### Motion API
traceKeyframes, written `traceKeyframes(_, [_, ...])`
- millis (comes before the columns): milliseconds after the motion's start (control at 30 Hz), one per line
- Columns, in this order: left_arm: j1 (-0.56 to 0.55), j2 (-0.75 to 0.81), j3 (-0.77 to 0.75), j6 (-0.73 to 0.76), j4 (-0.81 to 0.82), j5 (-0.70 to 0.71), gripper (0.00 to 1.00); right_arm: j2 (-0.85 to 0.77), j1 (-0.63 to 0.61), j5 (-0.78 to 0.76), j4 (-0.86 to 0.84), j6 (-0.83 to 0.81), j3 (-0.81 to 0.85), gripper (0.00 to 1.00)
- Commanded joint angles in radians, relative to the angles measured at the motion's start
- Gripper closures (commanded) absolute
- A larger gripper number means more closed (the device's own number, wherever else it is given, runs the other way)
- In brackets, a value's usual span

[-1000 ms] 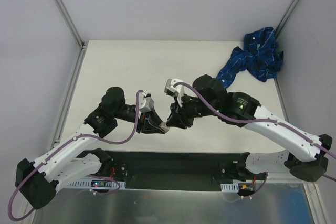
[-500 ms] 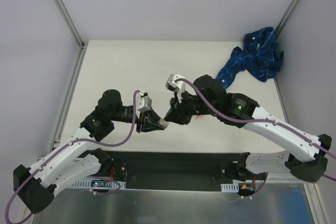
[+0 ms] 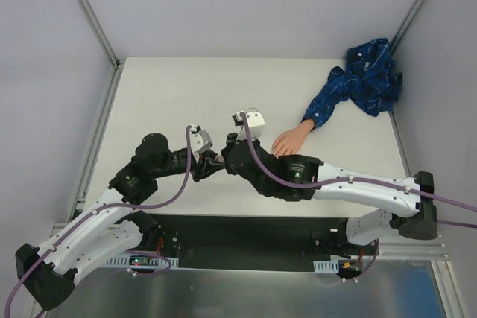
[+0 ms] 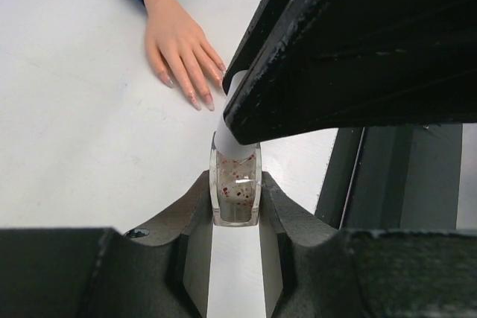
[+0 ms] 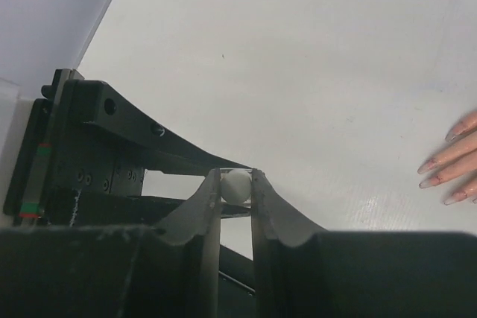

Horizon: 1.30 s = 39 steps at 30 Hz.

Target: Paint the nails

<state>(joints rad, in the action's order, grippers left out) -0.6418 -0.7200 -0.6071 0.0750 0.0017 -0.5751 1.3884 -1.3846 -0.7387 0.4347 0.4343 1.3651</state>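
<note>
Evidently it's the uncapping step: left gripper [image 4: 236, 180] pinches the polish bottle [image 4: 236, 200], right gripper [image 5: 236, 179] pinches its white cap [image 5: 237, 186]; next probably a twist-off, then over to the nails [image 4: 195, 99].

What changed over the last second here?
The right arm swung nearer and leftward, uncovering the mannequin hand, and the right gripper closed on the white cap. The left gripper shifted slightly left, still clamping the polish bottle. The blue sleeve stayed put.

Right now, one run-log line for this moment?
left gripper: shut on polish bottle | right gripper: shut on cap | nails: untouched, mannequin hand flat on table
</note>
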Motion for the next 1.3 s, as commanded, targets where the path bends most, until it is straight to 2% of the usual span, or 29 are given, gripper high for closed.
traceKeyframes(0, [-0.007, 0.016, -0.045, 0.008, 0.170, -0.040, 1.00, -0.092, -0.001, 0.047, 0.004, -0.011, -0.030, 0.82])
traceKeyframes(33, [-0.007, 0.016, -0.045, 0.008, 0.170, -0.051, 1.00, -0.107, 0.018, 0.082, 0.004, -0.041, -0.035, 0.69])
traceKeyframes(100, [-0.007, 0.010, -0.048, 0.011, 0.170, -0.098, 1.00, -0.150, 0.045, 0.215, 0.012, -0.147, -0.037, 0.58])
traceKeyframes(133, [-0.007, 0.010, -0.049, 0.009, 0.170, -0.109, 1.00, -0.164, 0.067, 0.244, 0.039, -0.179, -0.031, 0.48])
traceKeyframes(200, [-0.007, 0.004, -0.052, 0.009, 0.170, -0.165, 1.00, -0.219, 0.075, 0.286, 0.073, -0.300, -0.024, 0.39])
traceKeyframes(233, [-0.007, 0.001, -0.054, 0.008, 0.170, -0.199, 1.00, -0.242, 0.076, 0.312, 0.067, -0.351, -0.046, 0.26])
traceKeyframes(267, [-0.007, -0.004, -0.057, 0.006, 0.170, -0.235, 1.00, -0.288, 0.084, 0.358, 0.056, -0.414, -0.063, 0.23])
traceKeyframes(300, [-0.007, -0.016, -0.065, 0.003, 0.170, -0.320, 1.00, -0.305, 0.125, 0.487, 0.055, -0.461, -0.072, 0.21])
traceKeyframes(367, [-0.007, -0.045, -0.075, -0.017, 0.170, -0.405, 1.00, -0.347, 0.177, 0.672, 0.035, -0.571, -0.101, 0.21])
traceKeyframes(400, [-0.007, -0.056, -0.088, -0.024, 0.173, -0.461, 1.00, -0.354, 0.220, 0.849, 0.012, -0.595, -0.110, 0.21])
traceKeyframes(433, [-0.007, -0.067, -0.092, -0.046, 0.176, -0.548, 1.00, -0.359, 0.238, 0.919, 0.003, -0.639, -0.122, 0.22])
traceKeyframes(533, [-0.007, -0.093, -0.089, -0.102, 0.230, -0.632, 1.00, -0.345, 0.282, 1.094, -0.022, -0.680, -0.118, 0.28])
traceKeyframes(833, [-0.007, -0.107, -0.083, -0.118, 0.251, -0.643, 1.00, -0.263, 0.300, 1.197, -0.037, -0.695, -0.044, 0.43])
traceKeyframes(967, [-0.007, -0.099, -0.080, -0.113, 0.251, -0.637, 1.00, -0.229, 0.315, 1.231, -0.033, -0.680, -0.023, 0.53])
traceKeyframes(1100, [-0.007, -0.105, -0.083, -0.118, 0.251, -0.649, 1.00, -0.218, 0.317, 1.266, -0.043, -0.680, -0.012, 0.55])
traceKeyframes(1133, [-0.007, -0.105, -0.083, -0.119, 0.251, -0.648, 1.00, -0.218, 0.318, 1.271, -0.044, -0.680, -0.012, 0.57])
traceKeyframes(1167, [-0.007, -0.102, -0.083, -0.118, 0.251, -0.644, 1.00, -0.216, 0.318, 1.266, -0.042, -0.678, -0.011, 0.66])
traceKeyframes(1267, [-0.007, -0.093, -0.077, -0.110, 0.253, -0.626, 1.00, -0.213, 0.323, 1.276, -0.045, -0.660, -0.024, 0.79])
